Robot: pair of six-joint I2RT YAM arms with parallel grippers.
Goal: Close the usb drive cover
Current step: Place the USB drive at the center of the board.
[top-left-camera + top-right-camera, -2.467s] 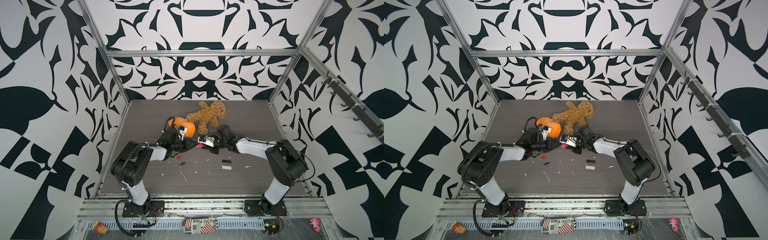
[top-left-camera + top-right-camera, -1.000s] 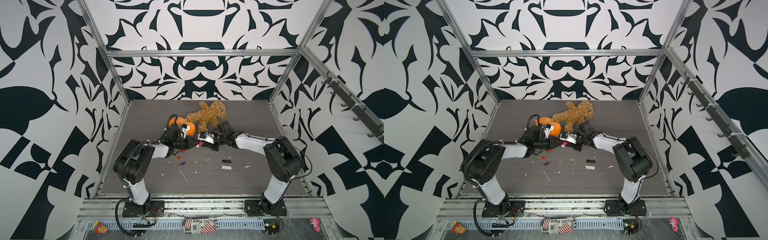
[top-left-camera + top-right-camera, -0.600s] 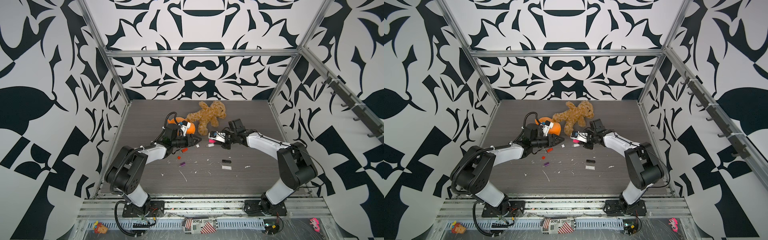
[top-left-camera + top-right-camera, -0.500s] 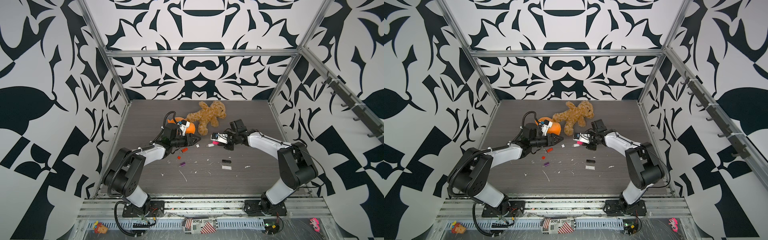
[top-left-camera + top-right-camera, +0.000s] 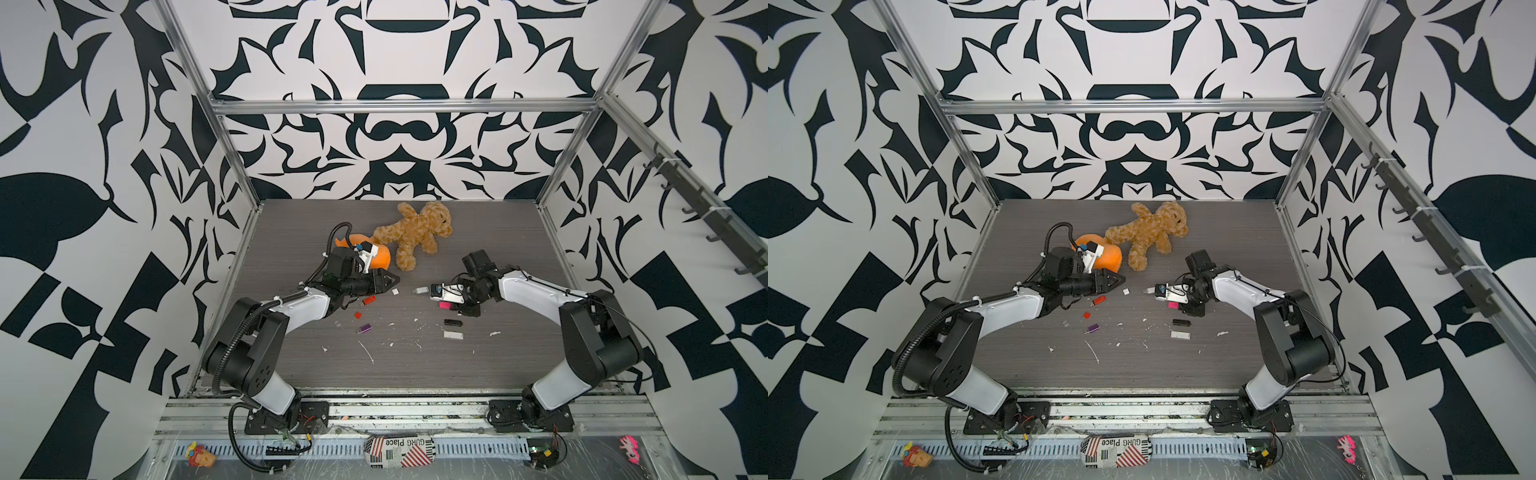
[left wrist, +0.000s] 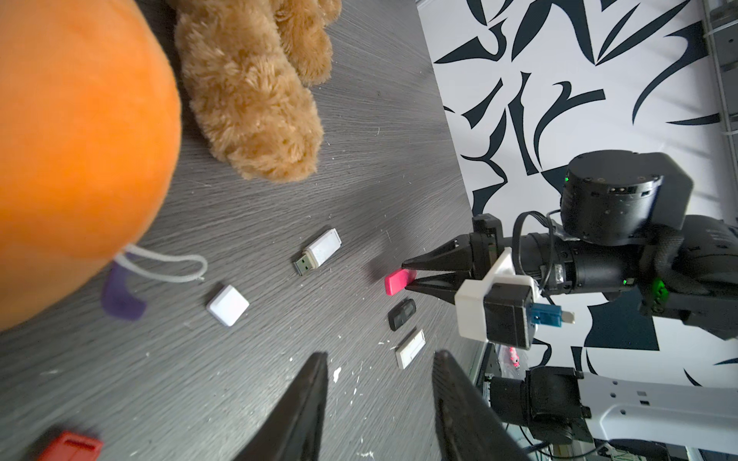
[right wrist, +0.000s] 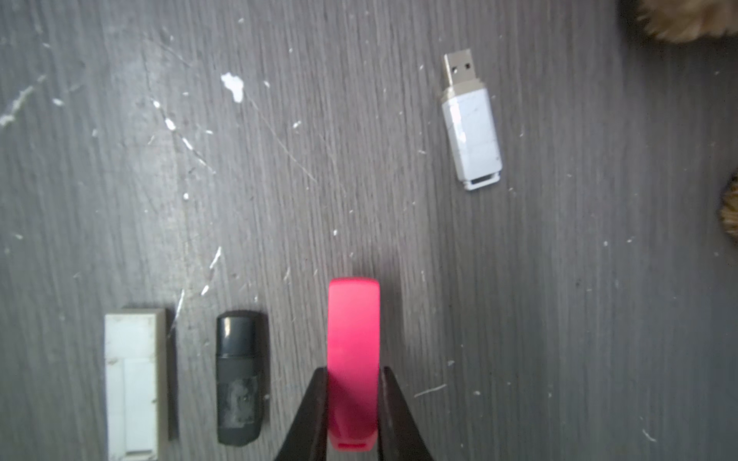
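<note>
Grey wood-grain table (image 5: 415, 365) inside patterned walls: in a top view the right gripper (image 5: 451, 306) pinches a pink usb drive (image 5: 445, 305); at its ten o'clock lies a white usb drive (image 5: 421, 291), plug bare, with a white cap (image 5: 395, 292) apart at that drive's nine o'clock. Left wrist view: left gripper (image 6: 379, 355) half-spread, empty. Right wrist view: the pink usb drive (image 7: 353, 351) looks closed already; capping the white usb drive (image 7: 471, 127) seems left to do

**Twin white-and-black arms with pointed black fingers**

The left arm (image 5: 307, 306) and right arm (image 5: 536, 291) both have glossy white link shells between bulky black cylindrical joints, and both stand on black base plates (image 5: 274, 417). A ribbed black cable conduit (image 5: 232, 343) loops along the left arm, and a thin black wire (image 5: 548, 284) runs along the right. The left gripper (image 6: 379, 355) and right gripper (image 6: 405, 275) end in tapering black fingers. On the right wrist, a white bracket (image 6: 495, 279) carries a boxy black wrist camera (image 6: 509, 315) with a blue plug (image 6: 545, 314). Green lights (image 6: 657, 287) glow nearby.
</note>
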